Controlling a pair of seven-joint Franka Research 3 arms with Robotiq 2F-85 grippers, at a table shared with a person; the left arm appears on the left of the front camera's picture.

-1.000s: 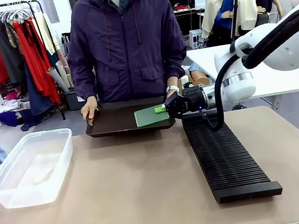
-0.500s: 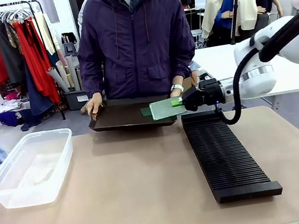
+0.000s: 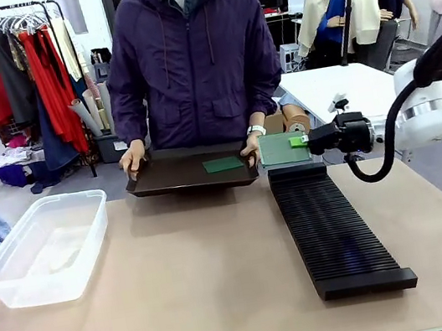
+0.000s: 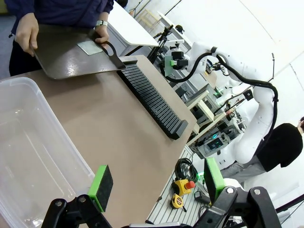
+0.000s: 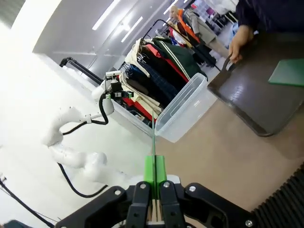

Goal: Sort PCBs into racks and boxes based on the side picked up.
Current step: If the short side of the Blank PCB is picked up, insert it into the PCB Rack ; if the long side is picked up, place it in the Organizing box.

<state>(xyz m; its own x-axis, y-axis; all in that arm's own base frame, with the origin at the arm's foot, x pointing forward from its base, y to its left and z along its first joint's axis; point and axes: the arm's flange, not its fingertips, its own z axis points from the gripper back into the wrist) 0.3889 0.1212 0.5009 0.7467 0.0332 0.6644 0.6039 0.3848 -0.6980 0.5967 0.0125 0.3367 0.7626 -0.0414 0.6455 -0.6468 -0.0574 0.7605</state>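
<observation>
SORTING BARELY BEGUN: The right gripper [image 3: 300, 142] is clamped on 1 thin green rectangular circuit board [image 3: 282, 148]. It carries the board on edge in the air, paler face toward the front camera, at the far 12 o'clock end of the long black ribbed rack [image 3: 334, 231]. Whether the board hangs over the first slots or just beyond them cannot be told from here.

No board can be made out in the rack's slots. None shows in the clear plastic tub [image 3: 44, 246] either, which sits at 9 o'clock on the tan table [image 3: 209, 295]. By that showing, nothing has been filed yet.

A second green board [image 3: 222, 164] lies flat, dark face up, on the shallow black tray [image 3: 172, 178]. A person in a purple jacket [image 3: 191, 60] holds that tray by both ends at 12 o'clock. So at least 2 boards appear left to place: the 1 in the grip, which judging by its position is bound for the rack, and the 1 on the tray.

Seen from the right wrist, the green pads are pressed together on the board. It shows edge-on as a thin line running up toward 12 o'clock.

The left gripper [image 4: 156, 183] hangs above the tub's rim with its fingers spread wide, holding and touching nothing.
</observation>
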